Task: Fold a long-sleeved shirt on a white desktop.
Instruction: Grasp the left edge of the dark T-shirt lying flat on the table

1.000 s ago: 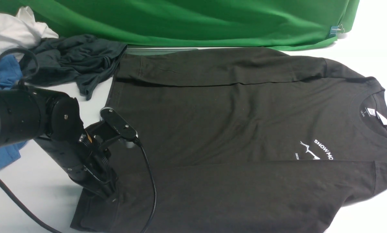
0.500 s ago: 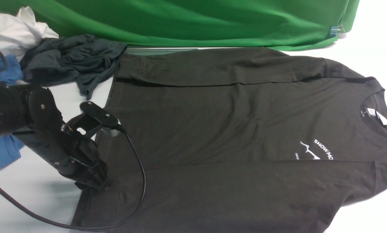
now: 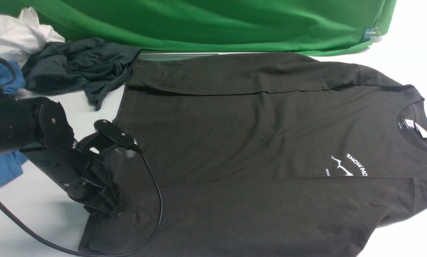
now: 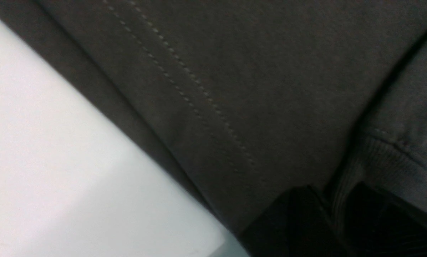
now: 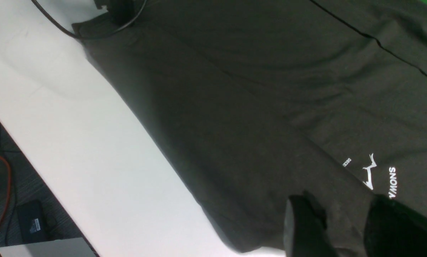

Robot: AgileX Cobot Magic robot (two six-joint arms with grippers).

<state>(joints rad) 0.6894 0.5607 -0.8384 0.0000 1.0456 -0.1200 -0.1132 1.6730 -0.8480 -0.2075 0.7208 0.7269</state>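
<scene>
Both wrist views and the front view show left claw [image 4: 333,217] perhaps pinching cuff [image 4: 388,160].

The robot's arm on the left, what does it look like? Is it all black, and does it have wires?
Yes, the left arm is all black: fat round tubes with tiny silver screws. A flat black plate with screws sits by its wrist, and a black cable loops from it. The left hand and the right hand each end in two chunky black fingers.
</scene>
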